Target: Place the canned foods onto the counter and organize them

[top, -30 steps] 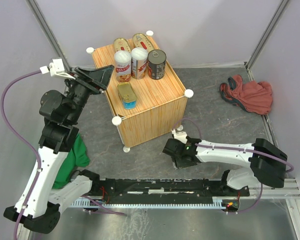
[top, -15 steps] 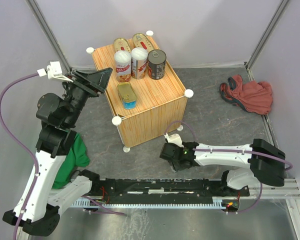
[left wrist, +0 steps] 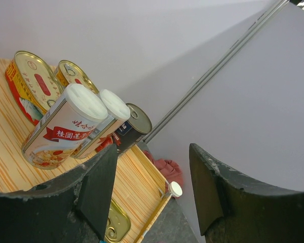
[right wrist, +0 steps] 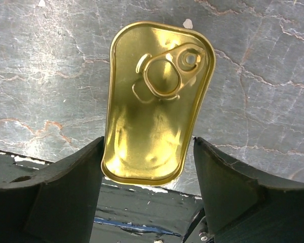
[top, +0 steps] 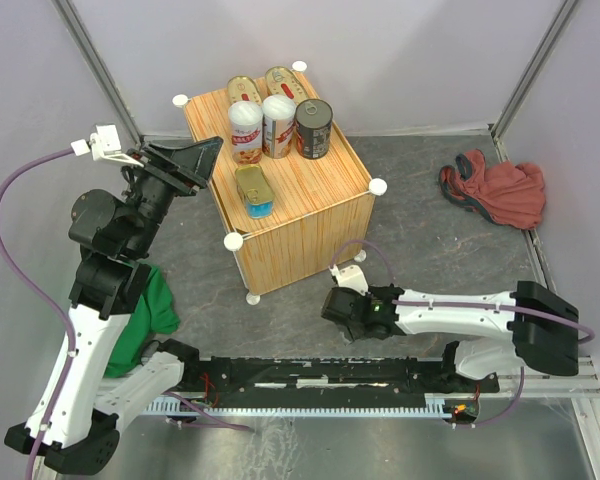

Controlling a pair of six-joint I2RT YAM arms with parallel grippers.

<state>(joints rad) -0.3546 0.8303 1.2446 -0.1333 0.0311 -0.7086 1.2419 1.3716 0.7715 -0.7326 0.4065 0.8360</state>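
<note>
The counter (top: 300, 215) is a light wood-grain box with white knobs. On it stand two oval gold tins (top: 245, 90) (top: 283, 80), two tall white-lidded cans (top: 245, 131) (top: 278, 125), a dark round can (top: 314, 128) and a rectangular gold tin (top: 253, 190). My left gripper (top: 202, 158) hovers open and empty just off the counter's left edge; its wrist view shows the tall cans (left wrist: 66, 126). My right gripper (top: 346, 306) is low over the floor in front of the counter. Its jaws are open around another rectangular gold tin (right wrist: 159, 96), with a gap at the right finger (right wrist: 228, 187). In the top view that tin is hidden.
A red cloth (top: 495, 188) lies on the floor at the right, a green cloth (top: 155, 305) at the left beside the left arm. The black base rail (top: 320, 372) runs just in front of the right gripper. Grey walls close in the back and sides.
The right gripper has turned slightly and its jaws have spread wider around the tin. The left gripper has drawn back a little to the left.
</note>
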